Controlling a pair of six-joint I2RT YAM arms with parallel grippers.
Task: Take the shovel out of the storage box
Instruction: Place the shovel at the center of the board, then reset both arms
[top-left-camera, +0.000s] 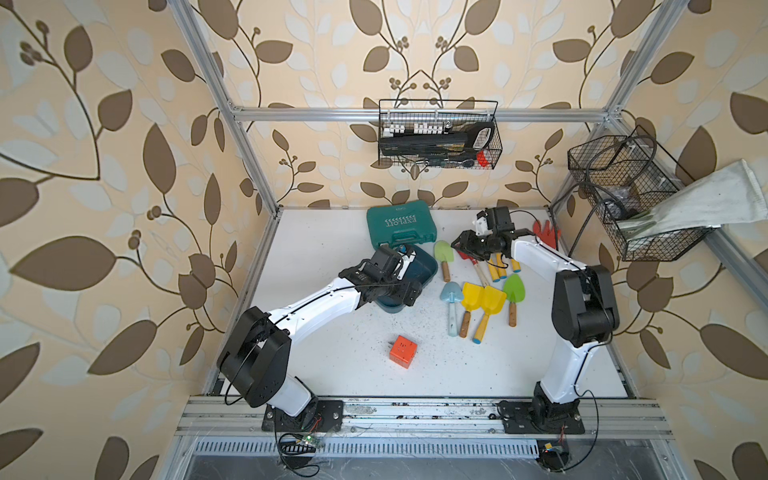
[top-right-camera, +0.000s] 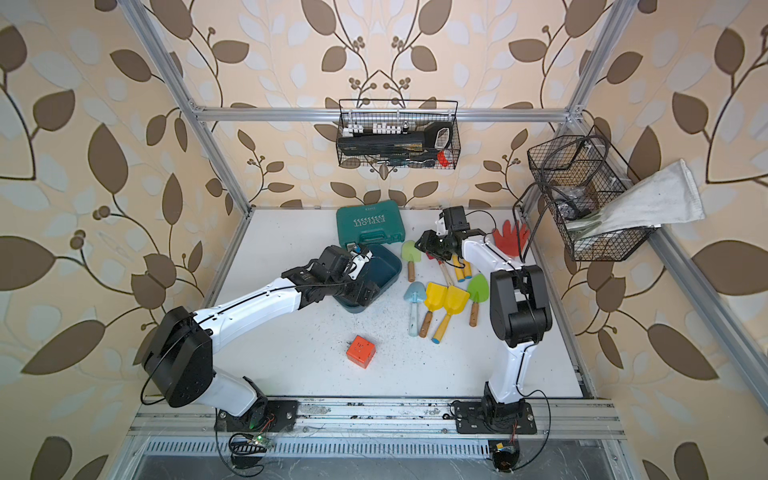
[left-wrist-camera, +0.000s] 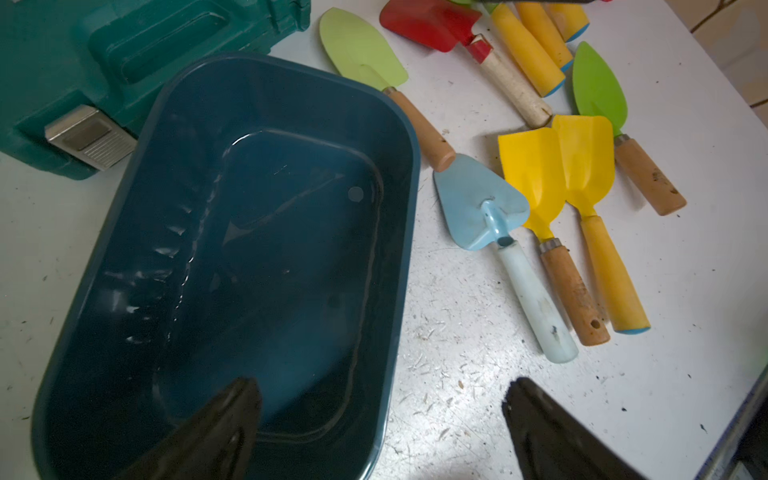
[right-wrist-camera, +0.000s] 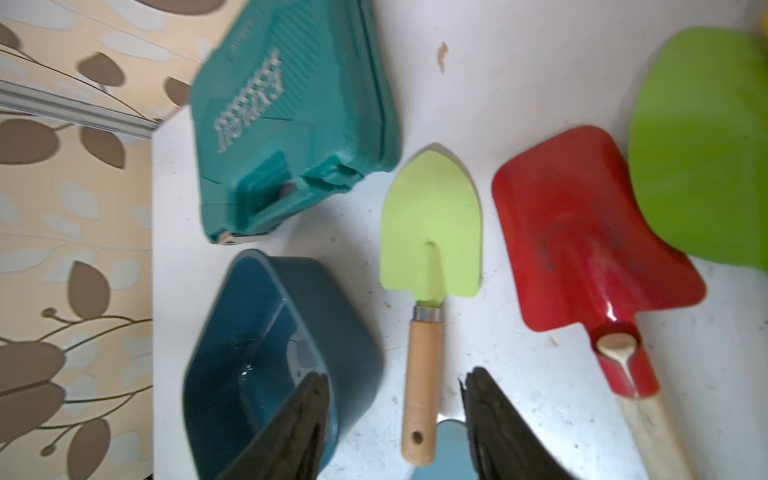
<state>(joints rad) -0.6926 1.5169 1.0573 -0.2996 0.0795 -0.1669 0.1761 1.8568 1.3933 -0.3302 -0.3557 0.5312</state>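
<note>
- The storage box (left-wrist-camera: 286, 68) sits open side up on the white table (top-left-camera: 332, 332). In the left wrist view we see its glossy dark floor from wall to wall.
- The pale green shovel (right-wrist-camera: 432, 232) lies flat on the table outside the box, just beside the long wall that faces the right arm. Its blade points toward the box's far end and its wooden handle toward the end nearer the arm bases.
- The right gripper (right-wrist-camera: 395, 376) hangs over that handle with its jaws spread. We see bare table on either side of the handle, so it grips nothing.
- The left gripper (left-wrist-camera: 382, 382) hovers above the box's near end with its jaws spread wide. One jaw is over the box's inside and the other over the table just past the rim, and it holds nothing.
- The green tool case (top-left-camera: 401, 224) lies just beside the box's far end. We cannot tell whether the two touch.
- The red shovel (right-wrist-camera: 582, 232) lies beyond the pale green one, farther from the same long wall.
- The blue trowel (left-wrist-camera: 478, 203), two yellow shovels (left-wrist-camera: 532, 174) and a bright green shovel (left-wrist-camera: 598, 87) lie side by side, farther out from that wall.
- The orange cube (top-left-camera: 402, 352) stands well apart from the box's near end.
</note>
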